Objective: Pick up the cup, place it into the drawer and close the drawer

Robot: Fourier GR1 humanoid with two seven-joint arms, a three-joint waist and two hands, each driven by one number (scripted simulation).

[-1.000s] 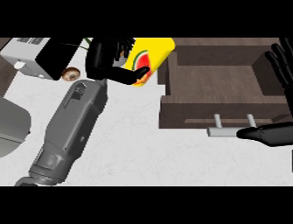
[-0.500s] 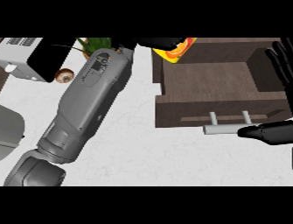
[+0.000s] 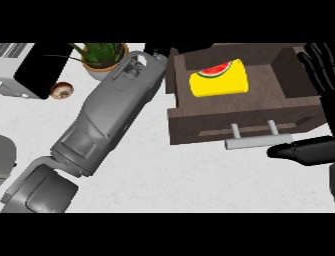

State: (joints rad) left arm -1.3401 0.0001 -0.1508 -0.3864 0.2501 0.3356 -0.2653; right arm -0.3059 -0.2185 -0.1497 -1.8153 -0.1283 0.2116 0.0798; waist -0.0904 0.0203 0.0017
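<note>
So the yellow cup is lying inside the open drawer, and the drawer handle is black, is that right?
Not quite. In the head view the yellow cup does lie inside the open drawer, but the handle is light grey, not black. The black thing beside it is the right hand.

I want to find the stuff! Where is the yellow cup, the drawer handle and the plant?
yellow cup [image 3: 218, 81], head view, on its yellow side, lying in the drawer.
drawer handle [image 3: 257, 142], head view, middle of the silver bar.
plant [image 3: 100, 54], head view, on the green leaves above the pot.
</note>
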